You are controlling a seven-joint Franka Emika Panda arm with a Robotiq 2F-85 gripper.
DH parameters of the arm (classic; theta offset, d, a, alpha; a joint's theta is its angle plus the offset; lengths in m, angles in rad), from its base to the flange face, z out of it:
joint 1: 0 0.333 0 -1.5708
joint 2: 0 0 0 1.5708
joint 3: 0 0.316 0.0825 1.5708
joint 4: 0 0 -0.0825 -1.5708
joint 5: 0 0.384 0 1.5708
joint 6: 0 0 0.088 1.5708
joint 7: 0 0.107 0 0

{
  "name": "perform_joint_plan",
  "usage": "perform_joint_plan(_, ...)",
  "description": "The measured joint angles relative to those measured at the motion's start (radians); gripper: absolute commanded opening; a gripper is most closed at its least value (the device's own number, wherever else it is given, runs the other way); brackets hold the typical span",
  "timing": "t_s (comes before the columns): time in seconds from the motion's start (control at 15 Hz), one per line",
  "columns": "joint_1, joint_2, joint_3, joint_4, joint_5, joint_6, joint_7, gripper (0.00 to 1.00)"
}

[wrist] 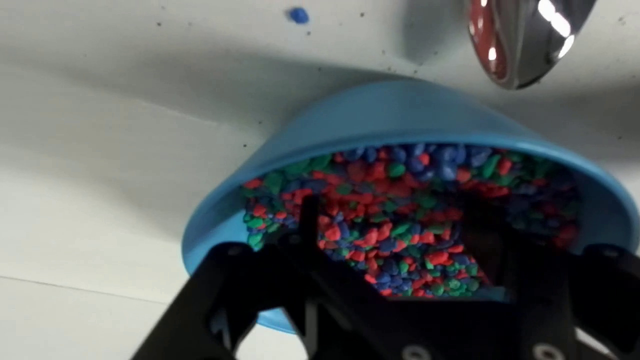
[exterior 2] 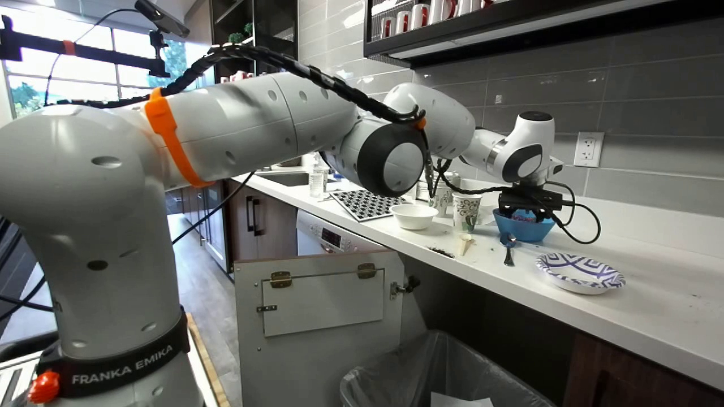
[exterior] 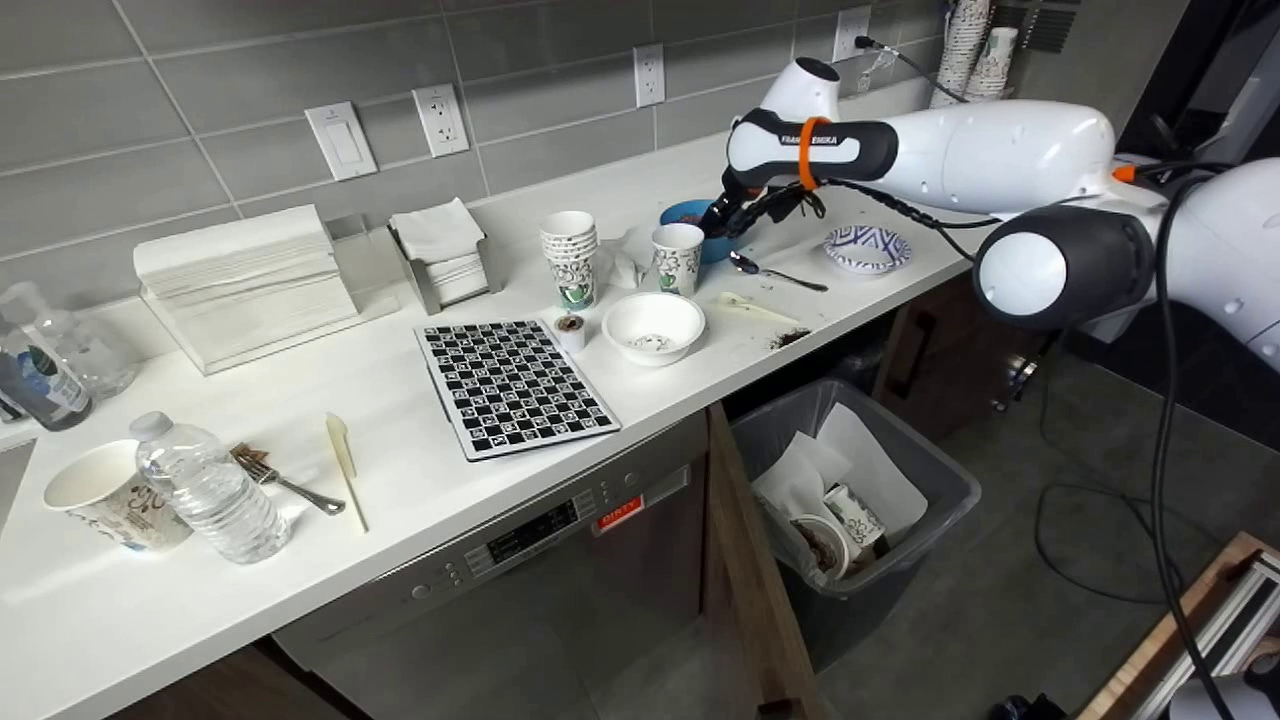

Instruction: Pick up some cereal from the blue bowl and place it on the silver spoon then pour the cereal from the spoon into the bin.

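My gripper [wrist: 392,207] reaches down into the blue bowl [wrist: 400,107] in the wrist view. Its black fingers [wrist: 309,225] stand apart at the cereal [wrist: 400,252], red, green and blue bits, with loose pieces showing between them; the right fingertip is in deep shadow. Both exterior views also show the blue bowl [exterior 2: 529,230] under the gripper, partly behind a paper cup in an exterior view. Beside it on the counter lies the silver spoon [exterior: 780,275], its shiny bowl-end [wrist: 525,45] close to the blue rim. Below the counter stands the dark-grey bin [exterior: 962,492], holding papers and cups.
Close to the blue bowl stands a paper cup [exterior: 678,262], with a cup stack [exterior: 570,255] farther along. A white bowl [exterior: 655,325], pale wooden stick [exterior: 755,308], dark crumbs [exterior: 790,338] and patterned dish [exterior: 868,250] sit nearby. A cabinet door [exterior 2: 322,339] hangs open beside the bin.
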Motion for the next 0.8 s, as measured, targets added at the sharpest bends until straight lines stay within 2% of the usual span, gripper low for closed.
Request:
perform_joint_plan(0.33, -0.001, 0.007, 0.0, 0.007, 0.0, 0.0, 0.0, 0.04)
perform_joint_plan(0.4, -0.001, 0.008, 0.0, 0.007, 0.0, 0.0, 0.0, 0.01)
perform_joint_plan(0.8, -0.001, 0.009, 0.0, 0.008, 0.0, 0.0, 0.013, 0.03)
